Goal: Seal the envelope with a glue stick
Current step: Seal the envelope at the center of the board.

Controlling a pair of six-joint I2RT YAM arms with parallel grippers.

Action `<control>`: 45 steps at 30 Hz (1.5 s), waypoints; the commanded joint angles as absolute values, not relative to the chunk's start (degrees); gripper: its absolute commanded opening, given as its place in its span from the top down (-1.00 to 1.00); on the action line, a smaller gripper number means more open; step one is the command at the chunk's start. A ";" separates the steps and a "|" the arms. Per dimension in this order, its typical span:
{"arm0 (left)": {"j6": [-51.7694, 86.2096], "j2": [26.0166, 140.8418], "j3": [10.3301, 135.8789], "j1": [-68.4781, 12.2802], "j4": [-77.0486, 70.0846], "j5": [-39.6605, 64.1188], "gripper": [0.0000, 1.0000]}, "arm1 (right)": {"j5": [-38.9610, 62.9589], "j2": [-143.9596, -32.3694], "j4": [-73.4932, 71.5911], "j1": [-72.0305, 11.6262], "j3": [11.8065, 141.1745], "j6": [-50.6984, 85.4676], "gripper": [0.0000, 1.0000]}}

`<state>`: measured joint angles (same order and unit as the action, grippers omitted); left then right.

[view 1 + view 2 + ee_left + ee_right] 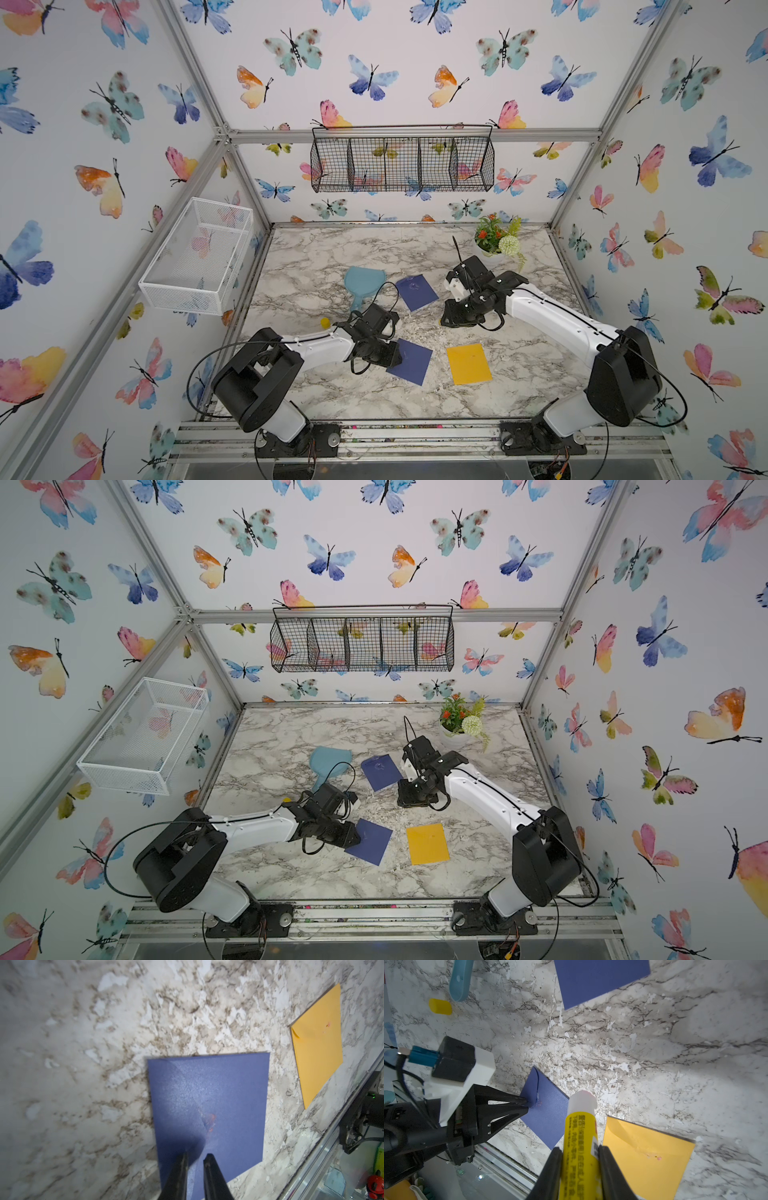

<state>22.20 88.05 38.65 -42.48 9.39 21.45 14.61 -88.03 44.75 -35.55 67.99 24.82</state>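
- Your right hand (580, 1148) is clamped on the glue stick (579, 1126). The yellow tube sits between both fingers, and its white uncapped tip juts past them.
- In both top views that hand hangs just right of frame centre, with the stick almost hidden beneath it.
- Your left hand (197, 1155) shows a narrow gap, its tips at the flap of the blue envelope (218, 1088), lower centre in the top views.
- Right hand and envelope stand apart.
- A yellow cap (440, 1006) lies on the worktop (654, 1043), left of centre.
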 commanded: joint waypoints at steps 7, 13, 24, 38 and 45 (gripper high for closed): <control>22.56 93.23 41.83 -46.03 19.23 8.63 0.85 | 15.21 -88.33 46.31 -35.24 68.27 24.08 0.96; 23.55 97.89 44.96 -50.31 23.65 2.11 0.94 | 15.27 -88.24 46.58 -35.24 68.37 23.88 0.96; 26.05 104.70 49.35 -57.02 29.68 -5.10 0.98 | 14.70 -87.67 47.20 -35.24 68.64 23.38 0.96; 27.16 111.16 52.63 -62.16 34.36 -10.72 0.99 | 13.80 -86.57 48.25 -35.24 69.16 23.72 0.96; 23.80 101.69 53.36 -58.64 30.95 -8.34 0.98 | 13.52 -86.51 48.16 -35.24 70.81 24.21 0.96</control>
<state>25.65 99.26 56.36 -60.71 29.34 -13.17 14.35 -87.85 46.68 -35.55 68.53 24.32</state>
